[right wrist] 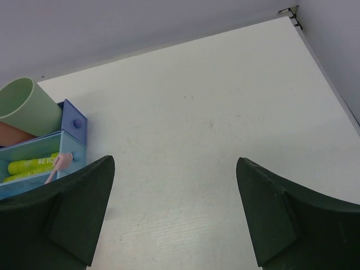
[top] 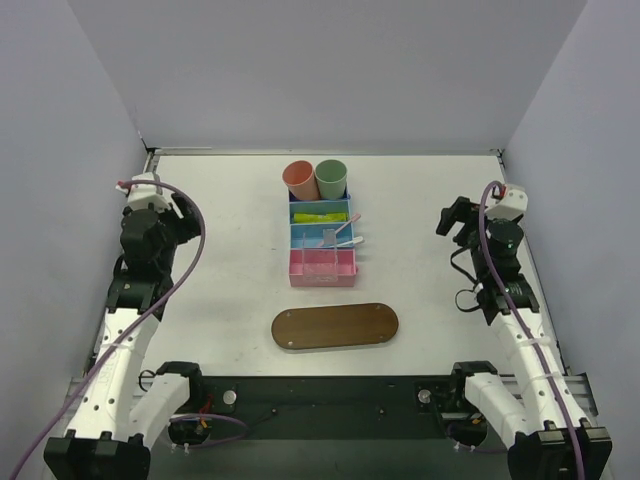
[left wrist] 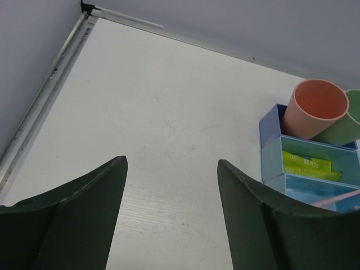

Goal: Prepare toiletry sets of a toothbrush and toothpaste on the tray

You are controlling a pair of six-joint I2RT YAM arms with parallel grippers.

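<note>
Toward the near edge, in the middle, lies the tray (top: 335, 326), while the toothpaste (top: 318, 216) and the toothbrushes (top: 343, 234) are not on it yet but in the bins (top: 322, 278) behind it, with two cups (top: 300, 180) at the far end. Left gripper (left wrist: 171, 162) by the left edge and right gripper (right wrist: 175, 161) by the right edge are both spread wide and hold nothing. I think the danger is the narrow bins: a finger can knock a wall and shift the row or tip a cup, and the thin toothbrushes, lying close together, can slip or come up two at once.
</note>
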